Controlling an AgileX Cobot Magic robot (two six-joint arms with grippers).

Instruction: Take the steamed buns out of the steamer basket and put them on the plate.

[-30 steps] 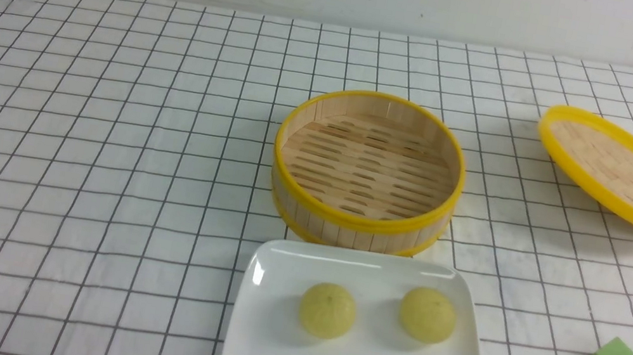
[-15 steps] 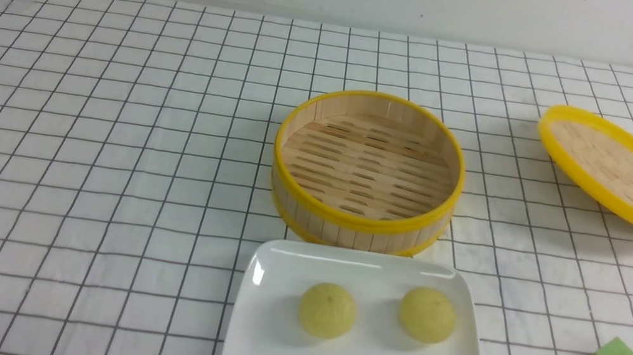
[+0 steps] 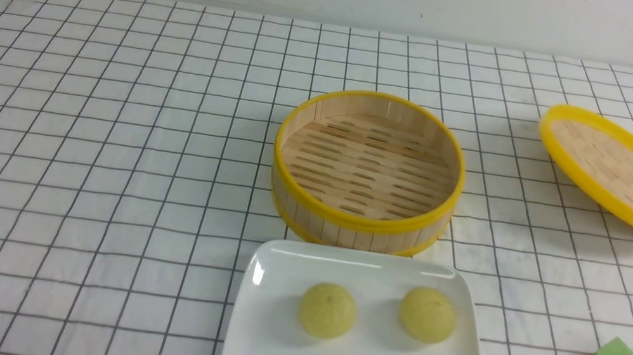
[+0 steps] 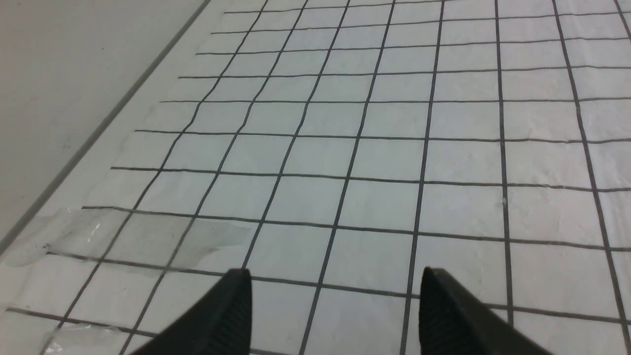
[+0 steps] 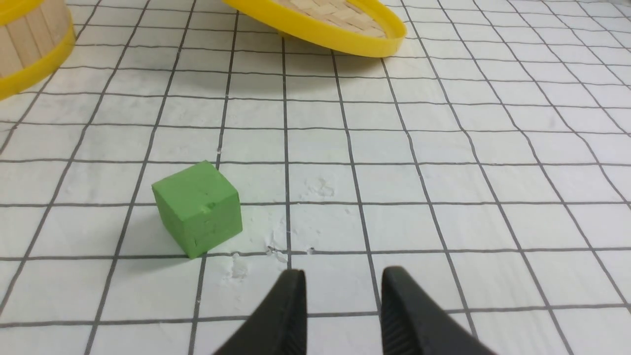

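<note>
Step in hand: the moving seems to be finished; both steamed buns [image 3: 376, 313] are sitting on the plate [image 3: 261, 354], and nothing is being carried.
Buns: one bun is lying left of the middle of the plate, the other bun [image 3: 427, 314] is lying to its right, apart from it, both with the dome up.
Steamer basket [image 3: 367, 167]: it is standing just behind the plate, with only its bare slatted floor showing inside.
Left gripper [image 4: 335, 296]: its jaws are standing wide apart above the checked cloth [image 4: 384, 148], and nothing is lying between them.
Right gripper [image 5: 342, 296]: its jaws are standing partly apart with only cloth showing in the gap; it is hanging near the green cube [image 5: 198, 207] but is not touching it.
Lid [image 3: 620, 170]: it is lying tilted, well to the right of the basket.
Next move: in my judgement no bun is waiting for a pick, so the arms are only needing to keep away from the plate, and not to knock the cube.
</note>
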